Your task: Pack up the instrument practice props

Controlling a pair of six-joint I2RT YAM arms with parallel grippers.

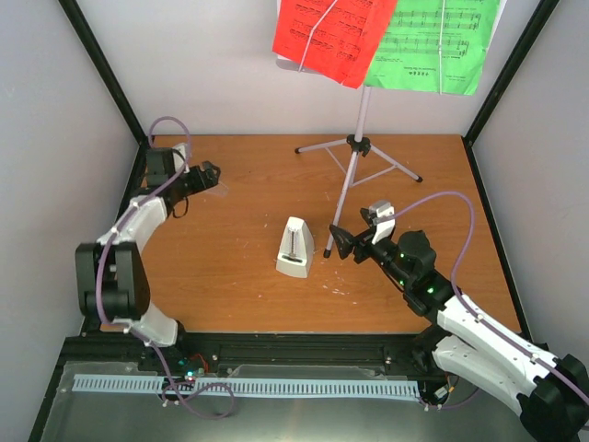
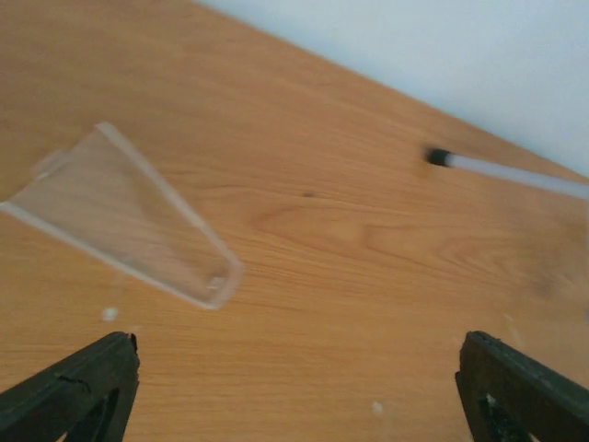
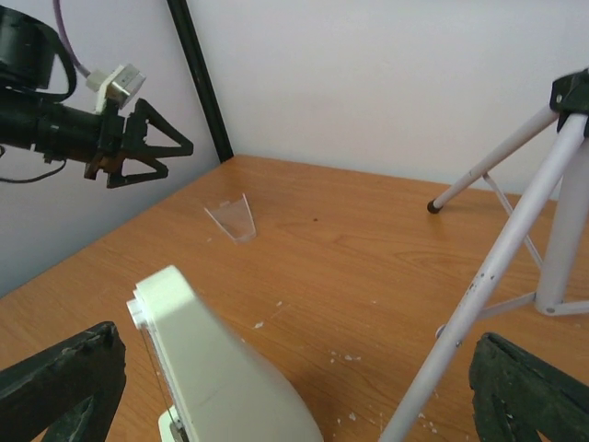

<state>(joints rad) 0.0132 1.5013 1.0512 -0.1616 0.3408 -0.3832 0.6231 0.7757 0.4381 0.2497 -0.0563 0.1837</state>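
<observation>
The white music stand at the back holds a red page (image 1: 331,37) and a green page (image 1: 433,41) on a thin silver tripod (image 1: 359,147). The white pyramid metronome (image 1: 294,249) stands upright mid-table and fills the lower left of the right wrist view (image 3: 221,368). My right gripper (image 1: 339,241) is open and empty just right of it. A tripod leg (image 3: 488,285) crosses between its fingers (image 3: 60,382). My left gripper (image 1: 213,175) is open and empty at the far left, hovering over a clear plastic cover (image 2: 129,216) lying flat on the table.
The clear cover also shows in the top view (image 1: 219,191) and the right wrist view (image 3: 232,218). A tripod foot (image 2: 440,157) rests on the wood. Black frame posts (image 3: 198,78) and white walls bound the table. Small white flecks (image 3: 340,354) dot the wood.
</observation>
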